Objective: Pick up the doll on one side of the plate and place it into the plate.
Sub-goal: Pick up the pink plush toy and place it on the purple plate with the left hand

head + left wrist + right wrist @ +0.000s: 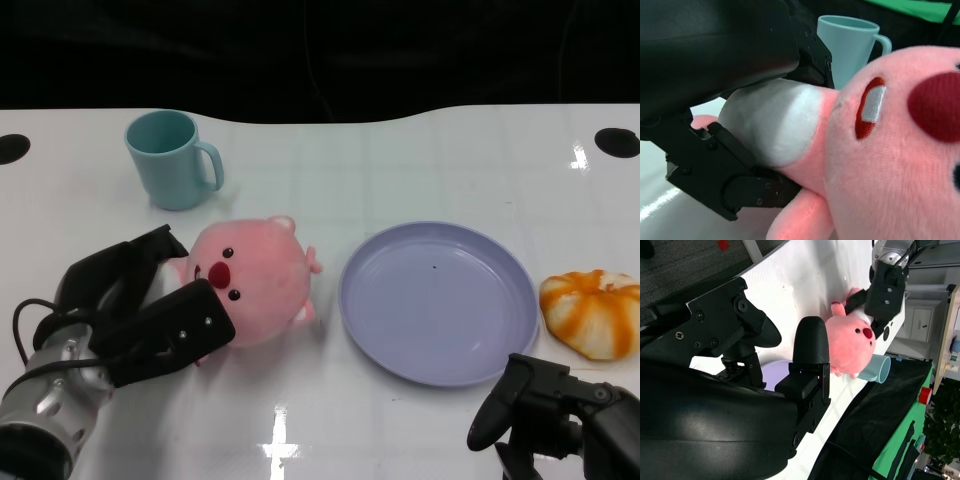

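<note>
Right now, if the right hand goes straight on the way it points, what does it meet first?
Probably the doll. The right hand sits at the table's near edge with fingers aimed left across the table, and the doll lies ahead. Its height above the table is unclear, so it might pass over the doll.

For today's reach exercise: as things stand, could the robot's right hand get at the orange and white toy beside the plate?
Probably yes. The right hand is empty, and the orange and white toy lies just beyond it, right of the plate, with only bare table between them.

A white table carries a teal mug, pink doll, lavender plate and orange-white bun.
</note>
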### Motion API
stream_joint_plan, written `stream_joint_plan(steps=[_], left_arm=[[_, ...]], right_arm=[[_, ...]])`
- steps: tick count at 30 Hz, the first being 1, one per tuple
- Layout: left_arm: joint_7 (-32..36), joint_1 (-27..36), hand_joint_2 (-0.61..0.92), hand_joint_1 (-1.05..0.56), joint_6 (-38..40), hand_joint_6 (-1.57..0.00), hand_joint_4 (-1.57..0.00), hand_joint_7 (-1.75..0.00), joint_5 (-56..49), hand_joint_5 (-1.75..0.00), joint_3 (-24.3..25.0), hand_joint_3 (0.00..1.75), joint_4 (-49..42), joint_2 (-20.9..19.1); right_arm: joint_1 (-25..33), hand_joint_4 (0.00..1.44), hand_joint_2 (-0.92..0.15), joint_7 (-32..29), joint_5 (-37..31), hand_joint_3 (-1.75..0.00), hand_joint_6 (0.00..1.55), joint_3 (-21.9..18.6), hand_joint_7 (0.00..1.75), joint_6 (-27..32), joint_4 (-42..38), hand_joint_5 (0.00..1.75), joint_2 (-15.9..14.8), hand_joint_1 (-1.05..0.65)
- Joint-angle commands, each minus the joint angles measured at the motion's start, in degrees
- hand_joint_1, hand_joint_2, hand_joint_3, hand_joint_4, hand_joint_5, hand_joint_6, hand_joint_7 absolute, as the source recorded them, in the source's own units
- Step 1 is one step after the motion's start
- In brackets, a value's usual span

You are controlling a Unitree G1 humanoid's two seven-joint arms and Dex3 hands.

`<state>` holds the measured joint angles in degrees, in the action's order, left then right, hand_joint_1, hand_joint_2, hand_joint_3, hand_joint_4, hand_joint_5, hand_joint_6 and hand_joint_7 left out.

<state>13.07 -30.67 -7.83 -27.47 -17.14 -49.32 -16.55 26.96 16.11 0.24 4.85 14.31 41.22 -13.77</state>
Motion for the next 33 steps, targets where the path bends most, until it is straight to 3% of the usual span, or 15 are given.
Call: stream_joint_plan(steps=[1,7,11,14,20,22,28,33], left_arm=[[-3.3,2.2,0.49,-0.23,4.3,-0.75,-0.95,-1.75,2.6,-1.75,2.9,1.19,8.2,-0.7],[-8.4,3.0,0.4,-0.21,10.4,-0.75,-0.95,-1.75,2.9,-1.75,3.2,1.34,20.0,-0.1],[-9.6,0.9,0.49,-0.2,10.8,-0.76,-0.95,-1.75,-1.1,-1.75,0.1,1.17,22.6,-0.1],[-9.6,-2.1,0.56,-0.22,9.3,-0.74,-0.96,-1.75,-3.3,-1.75,-2.2,1.0,21.9,1.3],[-10.5,-7.5,0.52,-0.21,11.6,-0.74,-0.92,-1.75,-4.9,-1.75,-4.6,1.0,18.9,6.3],[-11.5,-10.0,0.54,-0.22,12.9,-0.74,-0.91,-1.63,-5.6,-1.75,-5.9,0.91,16.7,8.4],[-11.7,-15.9,0.54,-0.23,14.6,-0.72,-0.92,-1.74,-6.9,-1.75,-8.6,0.96,9.8,14.1],[-11.3,-19.1,0.6,-0.26,15.7,-0.66,-0.9,-1.75,-7.6,-1.75,-10.3,0.88,5.3,17.5]], right_arm=[[-0.1,0.63,-0.62,0.0,0.4,-1.1,0.55,-0.3,1.49,-0.3,-0.2,1.72,-0.5,-0.02],[-0.3,0.63,-0.63,0.1,0.5,-1.1,0.55,-0.4,1.48,-0.3,-0.5,1.72,-0.5,-0.01],[-0.3,0.62,-0.63,0.1,0.3,-1.09,0.55,-0.3,1.48,-0.2,-0.5,1.73,-0.5,-0.01],[-0.4,0.62,-0.63,0.0,0.2,-1.09,0.55,-0.1,1.48,-0.4,-0.6,1.73,-0.5,0.0],[-0.3,0.63,-0.63,-0.1,0.0,-1.1,0.55,0.3,1.49,-0.5,-0.5,1.73,-0.3,0.0],[-0.2,0.63,-0.62,-0.2,0.0,-1.1,0.55,0.3,1.49,-0.4,-0.4,1.73,-0.3,-0.01],[0.0,0.63,-0.62,-0.2,0.1,-1.11,0.55,0.4,1.49,-0.6,-0.1,1.74,-0.3,-0.01],[0.5,0.62,-0.62,-0.2,0.0,-1.12,0.54,0.7,1.49,-0.7,0.2,1.74,-0.3,-0.01]])
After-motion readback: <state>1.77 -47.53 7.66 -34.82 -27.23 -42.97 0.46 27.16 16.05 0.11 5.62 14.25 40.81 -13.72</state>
